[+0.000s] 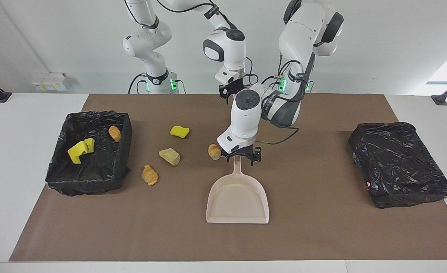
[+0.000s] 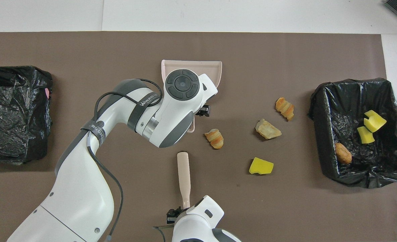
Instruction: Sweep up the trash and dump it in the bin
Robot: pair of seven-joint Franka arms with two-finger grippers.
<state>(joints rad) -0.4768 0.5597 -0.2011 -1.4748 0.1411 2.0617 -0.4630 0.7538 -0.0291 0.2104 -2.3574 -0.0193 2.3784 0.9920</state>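
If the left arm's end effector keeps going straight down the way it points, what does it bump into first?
Most likely the dustpan's handle: the left end effector points down right over it, fingertips on either side.
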